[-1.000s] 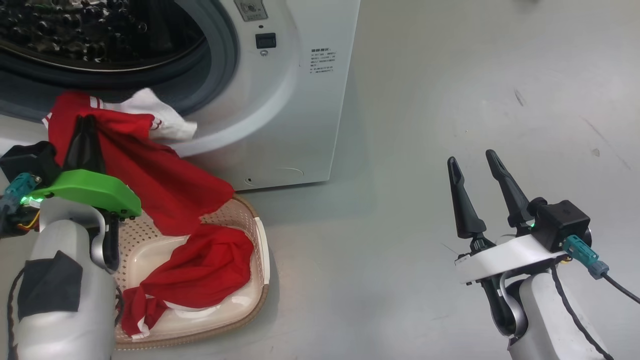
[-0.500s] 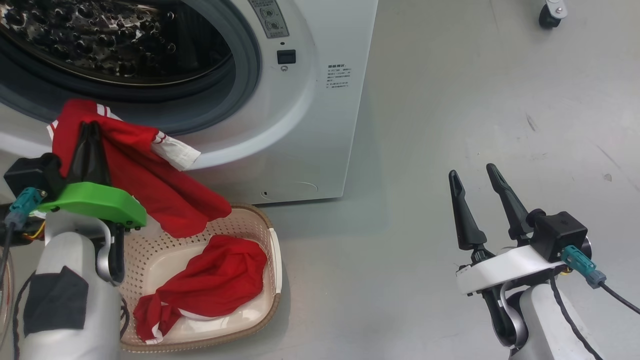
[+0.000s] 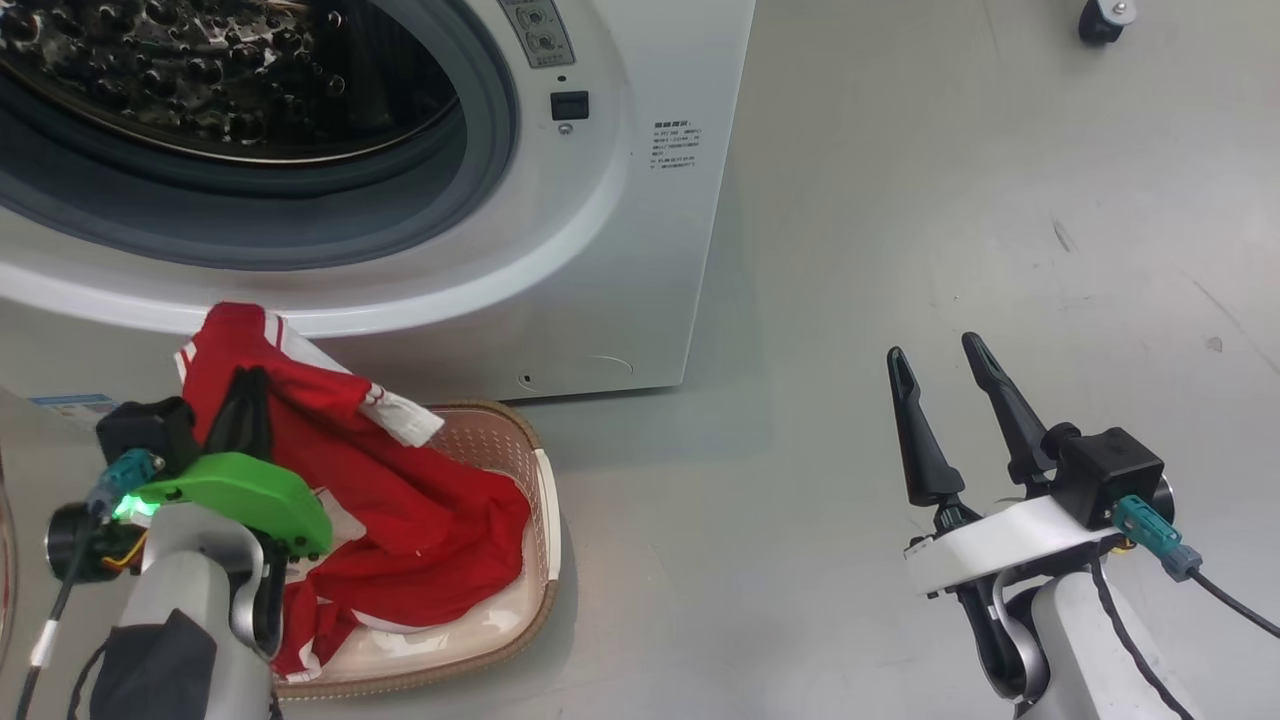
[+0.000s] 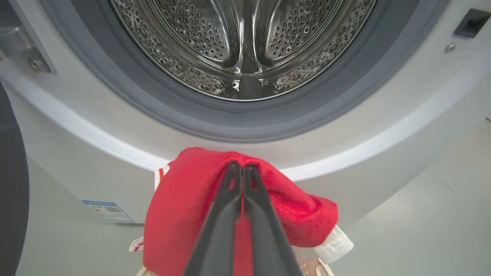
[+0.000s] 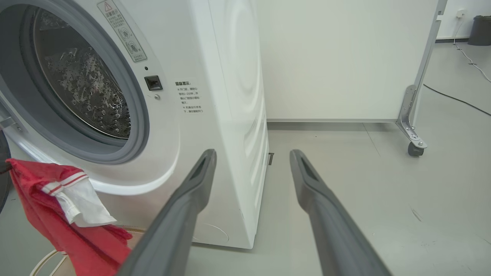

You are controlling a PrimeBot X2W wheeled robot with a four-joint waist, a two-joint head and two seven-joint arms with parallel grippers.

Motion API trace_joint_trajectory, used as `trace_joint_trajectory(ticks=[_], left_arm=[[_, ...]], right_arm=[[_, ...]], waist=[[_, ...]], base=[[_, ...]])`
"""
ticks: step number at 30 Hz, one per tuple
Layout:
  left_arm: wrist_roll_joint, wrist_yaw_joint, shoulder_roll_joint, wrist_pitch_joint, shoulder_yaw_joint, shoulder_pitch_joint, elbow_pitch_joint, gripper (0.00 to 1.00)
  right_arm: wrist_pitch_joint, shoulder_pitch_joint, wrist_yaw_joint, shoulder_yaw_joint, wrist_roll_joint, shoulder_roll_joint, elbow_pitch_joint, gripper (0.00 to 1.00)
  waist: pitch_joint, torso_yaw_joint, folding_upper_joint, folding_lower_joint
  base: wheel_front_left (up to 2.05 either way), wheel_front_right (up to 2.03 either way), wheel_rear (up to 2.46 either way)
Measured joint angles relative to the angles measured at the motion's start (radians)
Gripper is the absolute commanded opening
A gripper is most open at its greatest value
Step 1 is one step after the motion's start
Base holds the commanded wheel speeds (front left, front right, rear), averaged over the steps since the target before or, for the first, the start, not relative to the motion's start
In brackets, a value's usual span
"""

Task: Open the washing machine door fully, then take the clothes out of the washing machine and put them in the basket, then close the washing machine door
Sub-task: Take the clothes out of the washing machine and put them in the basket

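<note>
The washing machine [image 3: 620,250] stands at the upper left, its porthole open onto the bare steel drum [image 4: 245,38]. The dark rim of the washing machine door [image 4: 11,184] shows at the far left of the left wrist view. My left gripper [image 3: 245,395] is shut on red-and-white clothes [image 3: 330,440] and holds them up just over the basket [image 3: 545,500]. The cloth hangs down onto more red clothes lying in the basket. In the left wrist view the pressed fingertips [image 4: 241,168] pinch the red fabric [image 4: 180,207]. My right gripper [image 3: 932,348] is open and holds nothing, well to the right over the floor.
Grey floor [image 3: 900,200] stretches right of the washer. A white wheeled panel with a caster [image 5: 415,147] stands behind it, and a cable [image 5: 460,99] runs along the floor. A blue label [image 4: 109,211] is stuck low on the washer front.
My left gripper has come down from the porthole's lip towards the basket with the garment. The hanging cloth now rests on the clothes in the basket. The right arm has barely moved.
</note>
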Motion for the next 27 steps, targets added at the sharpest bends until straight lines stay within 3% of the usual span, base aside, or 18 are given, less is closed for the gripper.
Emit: trace_joint_trajectory(ticks=[27], left_arm=[[0.015,0.0,-0.003,0.215,-0.064,0.015,0.182,0.0]], right_arm=[[0.0,-0.048,0.012,0.021,-0.037,0.0,-0.036,1.0]], waist=[[0.175,-0.047,0.0,0.0]], base=[[0.0,0.0,0.0]])
